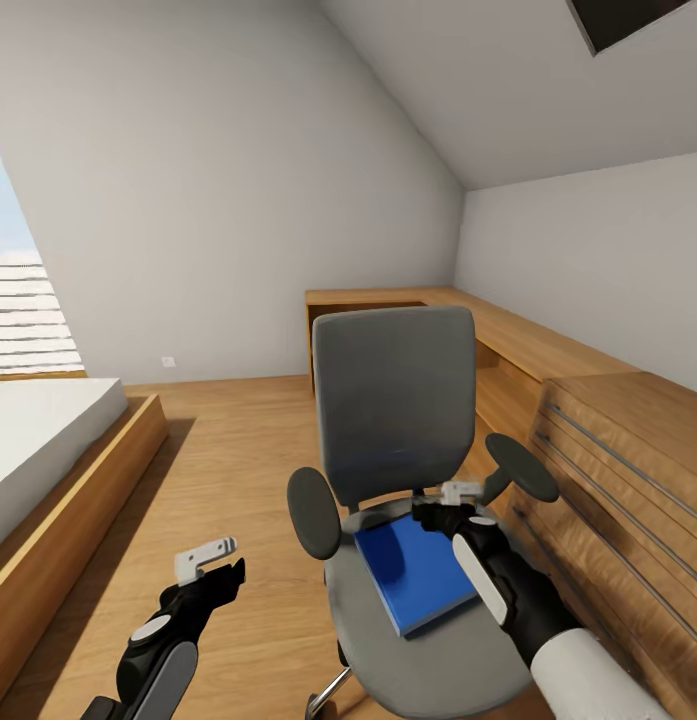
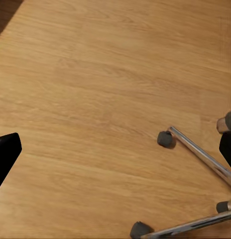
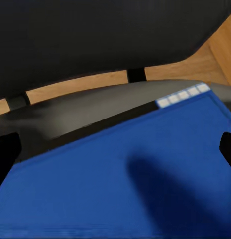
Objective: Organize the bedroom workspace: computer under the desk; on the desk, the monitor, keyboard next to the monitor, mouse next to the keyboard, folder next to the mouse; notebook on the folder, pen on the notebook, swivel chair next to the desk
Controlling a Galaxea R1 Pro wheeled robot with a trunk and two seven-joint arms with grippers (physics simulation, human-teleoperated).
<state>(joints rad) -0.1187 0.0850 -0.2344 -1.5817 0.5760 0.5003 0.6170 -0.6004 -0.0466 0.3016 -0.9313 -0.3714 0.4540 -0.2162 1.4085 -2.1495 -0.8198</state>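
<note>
The swivel chair (image 1: 393,400), with grey seat, tall grey back and black armrests, stands in the middle of the wood floor. The bright blue folder (image 1: 418,572) lies flat on its seat. My right gripper (image 1: 443,503) hovers open over the folder's far edge, close to the chair back. In the right wrist view the folder (image 3: 145,189) spans the space between the spread fingers of that gripper (image 3: 115,154). My left gripper (image 1: 216,568) hangs open over bare floor left of the chair. The left wrist view shows that gripper (image 2: 115,149) above the floor beside the chair's chrome legs (image 2: 200,154).
A wooden-framed bed (image 1: 58,450) stands at the left, under a window (image 1: 18,310). A low wooden shelf unit (image 1: 608,440) runs along the right wall into the far corner. The ceiling slopes down, with a skylight (image 1: 628,20). Open floor (image 1: 228,450) lies between bed and chair.
</note>
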